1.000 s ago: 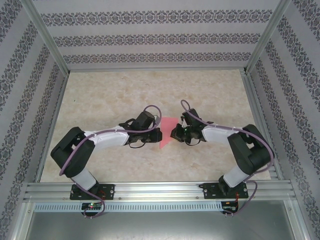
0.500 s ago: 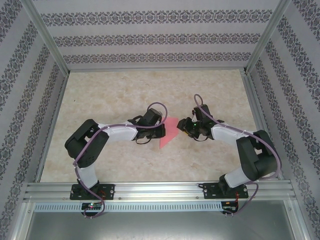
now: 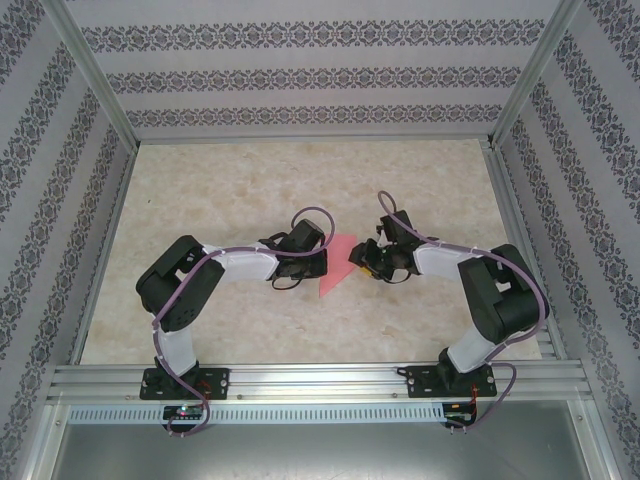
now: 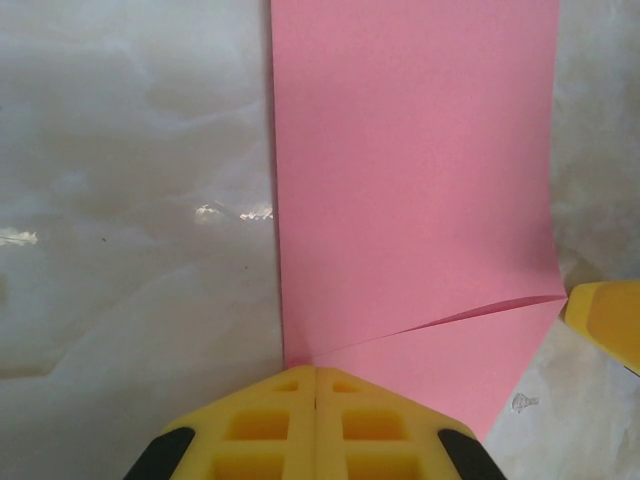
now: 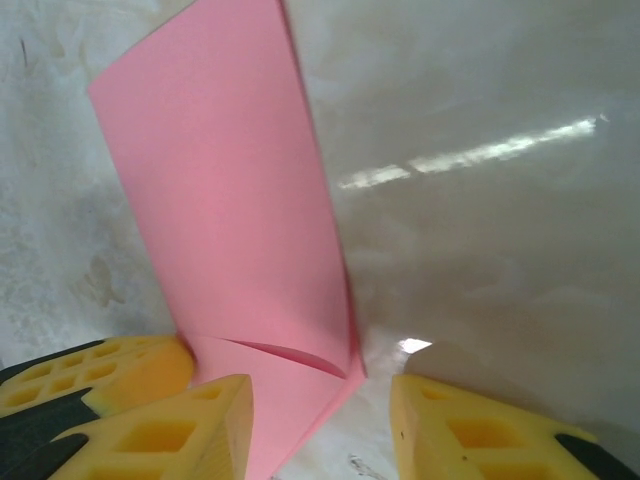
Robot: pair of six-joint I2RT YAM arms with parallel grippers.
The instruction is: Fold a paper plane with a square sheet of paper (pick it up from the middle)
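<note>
Marble-look tabletop, patterned walls. Left gripper: fingers fully closed, tips down on one corner of the square sheet of paper (pink, one flap creased, mid-table). Right gripper: partly open, straddling the sheet's opposite corner, one pad touching its edge.

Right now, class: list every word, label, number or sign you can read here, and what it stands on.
None readable.
The square sheet of paper is plain pink; the left gripper and right gripper carry no print; the wallpaper bears only ornament.
</note>
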